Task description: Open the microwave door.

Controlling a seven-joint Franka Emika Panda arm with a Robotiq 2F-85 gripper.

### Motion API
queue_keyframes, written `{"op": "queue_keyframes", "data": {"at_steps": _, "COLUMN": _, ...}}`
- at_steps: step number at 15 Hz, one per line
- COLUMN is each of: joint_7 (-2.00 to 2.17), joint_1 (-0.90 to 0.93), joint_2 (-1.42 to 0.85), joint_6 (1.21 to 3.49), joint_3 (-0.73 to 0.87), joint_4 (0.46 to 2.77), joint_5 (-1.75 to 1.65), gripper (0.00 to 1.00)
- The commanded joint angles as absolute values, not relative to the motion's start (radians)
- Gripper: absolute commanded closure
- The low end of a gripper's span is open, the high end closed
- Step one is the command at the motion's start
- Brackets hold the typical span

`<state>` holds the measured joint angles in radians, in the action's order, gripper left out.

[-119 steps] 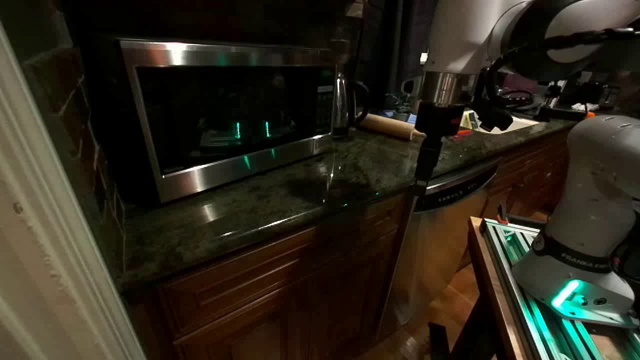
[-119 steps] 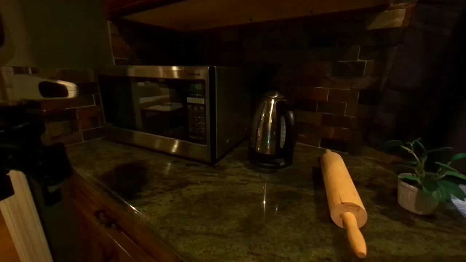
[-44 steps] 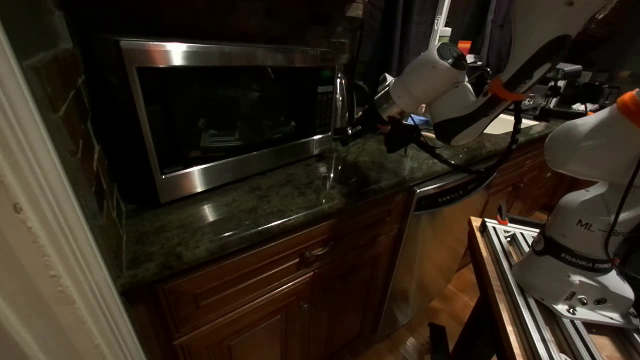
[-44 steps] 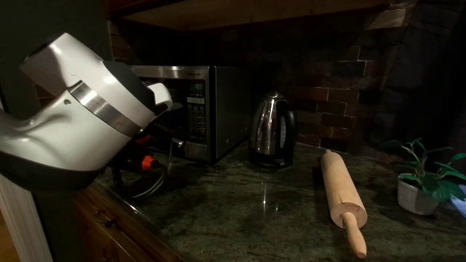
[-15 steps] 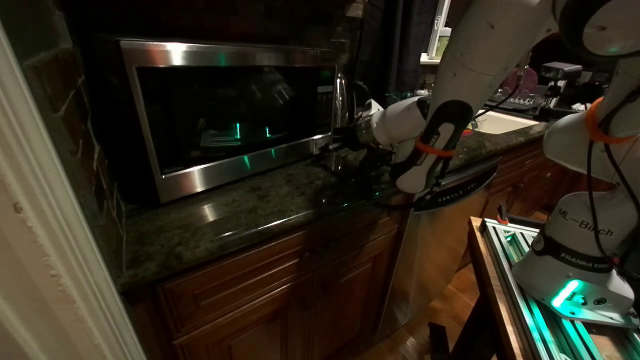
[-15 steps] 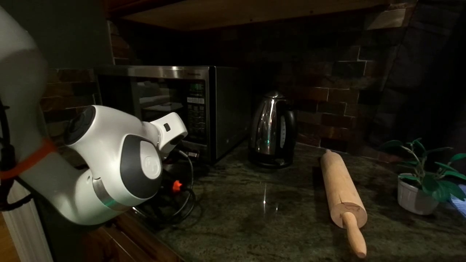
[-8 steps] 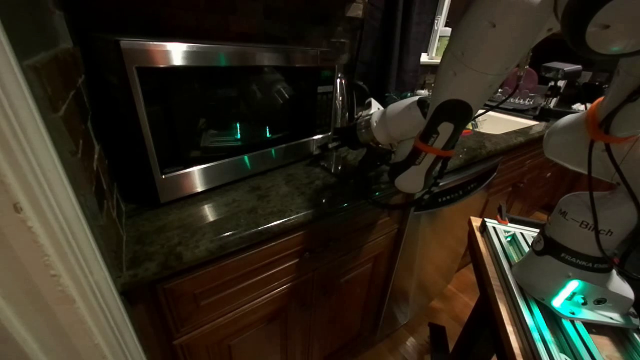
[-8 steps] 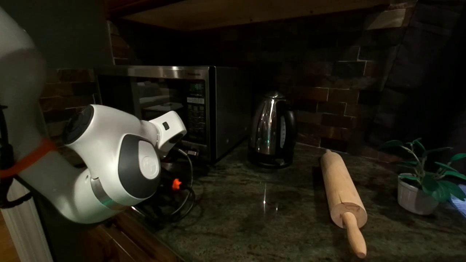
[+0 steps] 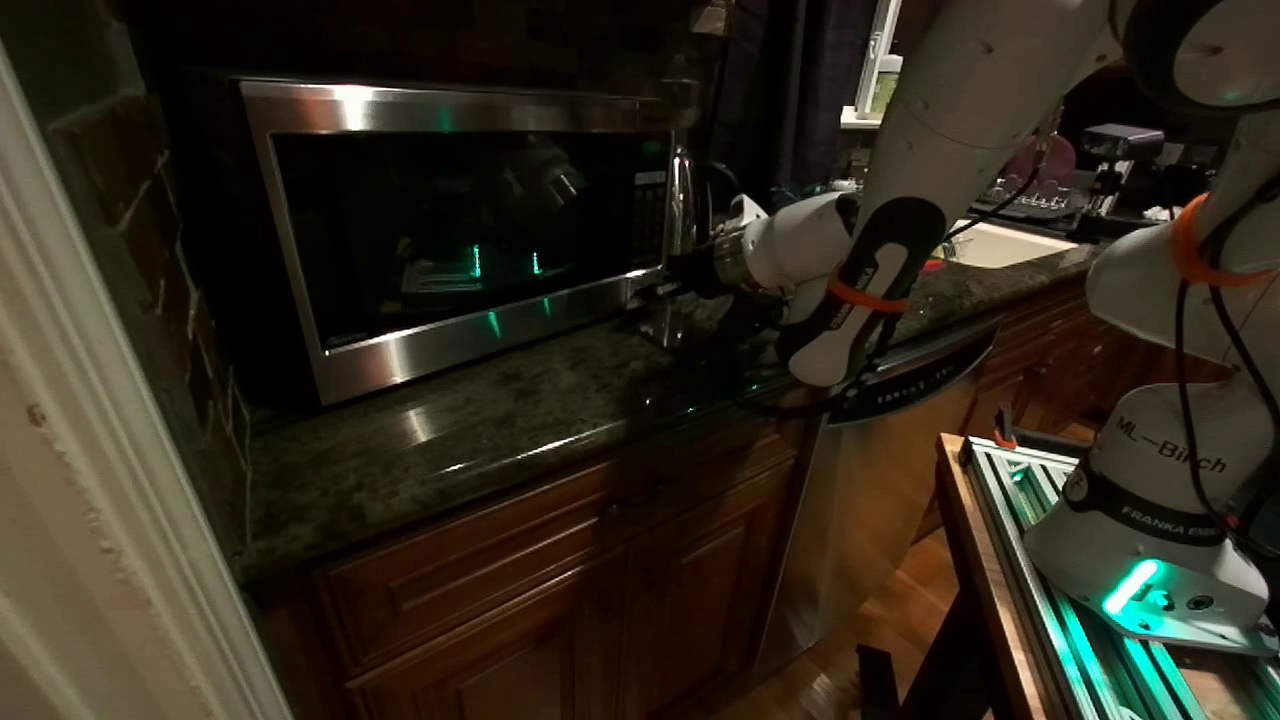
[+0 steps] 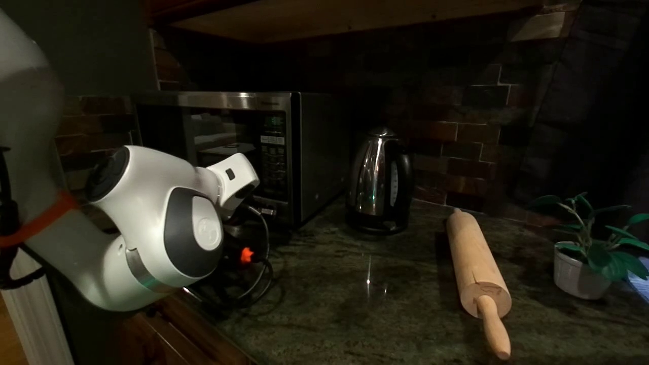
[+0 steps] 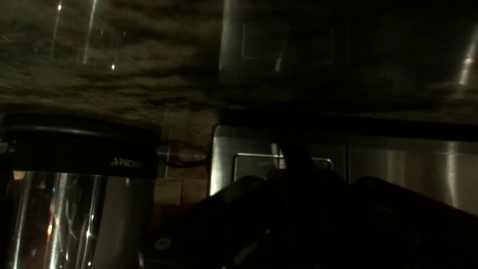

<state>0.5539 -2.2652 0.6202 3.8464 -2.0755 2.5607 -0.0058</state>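
Note:
The microwave door [image 9: 430, 230] is closed, its dark glass flush within the steel frame; an exterior view shows the same door [image 10: 218, 129] partly behind my arm. At the microwave's lower front corner, on the control-panel side, stands my gripper [image 9: 648, 292]. The wrist view is upside down and very dark: there my gripper [image 11: 295, 170] is a black shape with its tips together, in front of an outlined rectangular button [image 11: 252, 166] in the steel panel. A seam parts that panel from the door's steel strip [image 11: 403, 164]. Whether the tips touch the button I cannot tell. Nothing shows between them.
A shiny kettle [image 10: 372, 177] stands close beside the microwave, near my gripper; the wrist view shows this kettle [image 11: 56, 216] too. Further along the stone counter [image 10: 329, 304] lie a rolling pin [image 10: 476, 263] and a potted plant [image 10: 583, 274]. Cables [image 10: 263, 276] hang from my wrist.
Over several seconds my arm has come down from above the counter to the microwave's lower corner. In the last second it has barely moved. The door has stayed closed.

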Motion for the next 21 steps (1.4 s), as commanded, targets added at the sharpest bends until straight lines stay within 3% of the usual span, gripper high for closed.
{"op": "queue_keyframes", "data": {"at_steps": 1, "joint_7": 0.533, "joint_1": -2.322, "joint_2": 0.683, "joint_6": 3.931, "joint_3": -2.101, "joint_4": 2.511, "joint_5": 0.047, "gripper": 1.0}}
{"op": "queue_keyframes", "data": {"at_steps": 21, "joint_7": 0.567, "joint_1": -2.447, "joint_2": 0.836, "joint_6": 4.117, "joint_3": -2.159, "joint_4": 2.407, "joint_5": 0.14, "gripper": 1.0}}
